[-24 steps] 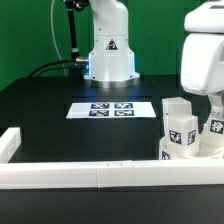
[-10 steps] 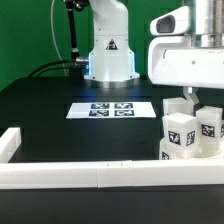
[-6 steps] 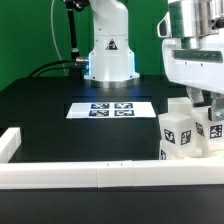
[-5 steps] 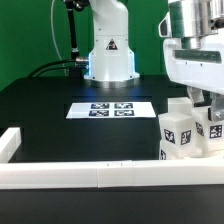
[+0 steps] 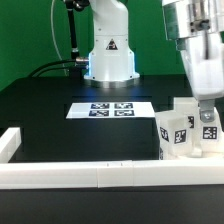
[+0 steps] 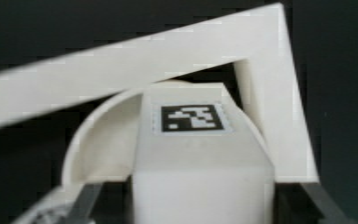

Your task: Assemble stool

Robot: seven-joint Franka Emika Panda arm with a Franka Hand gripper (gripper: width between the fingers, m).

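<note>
While a tagged leg is straddled by the gripper, firm pinching cannot be told; the seat is seen beneath.

Occlusions and cut-offs, both views:
- Arm: upper links cut by the exterior view's top edge; below the white wrist housing one jaw hides the other, so their spacing cannot be told
- Legs: cluster at the exterior view's right, partly behind the wrist housing and cropped by the right edge; count unclear
- Seat: mostly hidden behind the front border rail and the legs
- Leg in wrist view: blurred, lower end cropped
- Tag: pattern soft
- Marker board: tag codes too small to read
</note>
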